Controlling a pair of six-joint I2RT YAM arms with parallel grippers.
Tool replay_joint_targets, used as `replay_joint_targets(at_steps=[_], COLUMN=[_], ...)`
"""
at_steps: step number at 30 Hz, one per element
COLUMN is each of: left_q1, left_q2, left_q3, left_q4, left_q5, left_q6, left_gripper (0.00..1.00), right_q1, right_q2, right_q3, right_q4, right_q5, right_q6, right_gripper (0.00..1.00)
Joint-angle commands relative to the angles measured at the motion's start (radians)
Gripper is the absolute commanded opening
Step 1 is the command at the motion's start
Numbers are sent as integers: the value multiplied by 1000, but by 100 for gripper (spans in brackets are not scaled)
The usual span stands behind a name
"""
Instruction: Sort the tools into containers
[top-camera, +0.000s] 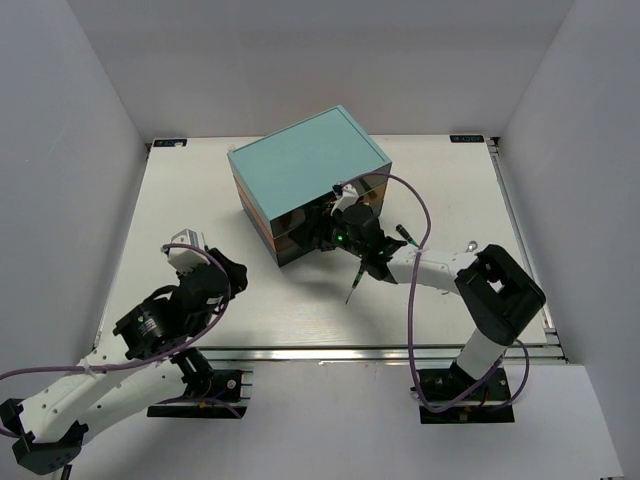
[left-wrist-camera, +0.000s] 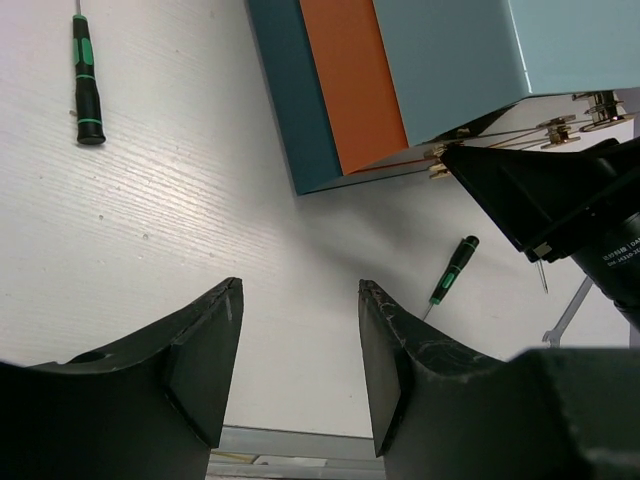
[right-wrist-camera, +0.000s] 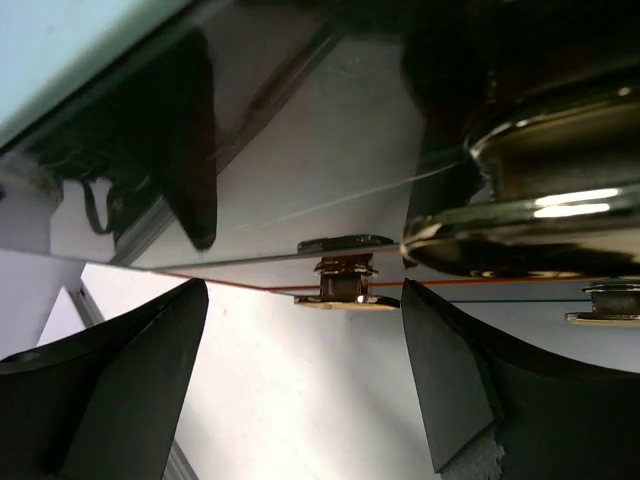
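R gripper (right-wrist-camera: 300, 300): fingers spread either side of a drawer knob (right-wrist-camera: 345, 285) on the chest (top-camera: 305, 170), not pinching. L gripper (left-wrist-camera: 300, 290): spread, over table (top-camera: 200, 200). Screwdriver (left-wrist-camera: 88, 80) lies well apart from the chest, 2nd screwdriver (left-wrist-camera: 452, 268) near it. Label (left-wrist-camera: 612, 252) on R wrist unreadable.

The chest (top-camera: 305, 160) is teal on top, orange on one side; a screwdriver (left-wrist-camera: 87, 85) has a black, green-banded handle.

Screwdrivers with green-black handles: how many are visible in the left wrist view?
2. One slim green-black screwdriver lies at upper left; a second screwdriver lies below the teal-topped chest. Others may be hidden behind the right arm.
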Motion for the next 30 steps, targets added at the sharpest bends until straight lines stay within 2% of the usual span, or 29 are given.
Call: replay_joint_targets(at_steps=[1, 7, 10, 18, 21, 22, 30], left_q1=[-1, -1, -1, -2, -1, -1, -1], left_q2=[-3, 0, 7, 58, 72, 72, 66], left_q3=[-1, -6, -5, 17, 25, 26, -6], left_q4=[-6, 11, 12, 19, 23, 23, 40], left_q5=[-45, -51, -54, -74, -77, -80, -107], left_q6=[-19, -18, -18, -16, -15, -15, -18], left_gripper=[60, 60, 60, 61, 61, 61, 62], right_q1=[9, 15, 15, 15, 15, 15, 11], right_q2=[26, 64, 81, 121, 124, 121, -11], right_q3=[60, 89, 92, 100, 92, 88, -84], right_q4=[56, 63, 89, 108, 108, 107, 105], right_q5=[81, 99, 77, 79, 86, 89, 90], right_q6=[27, 24, -4, -16, -13, -13, -13], right_gripper=[81, 68, 53, 46, 36, 28, 26])
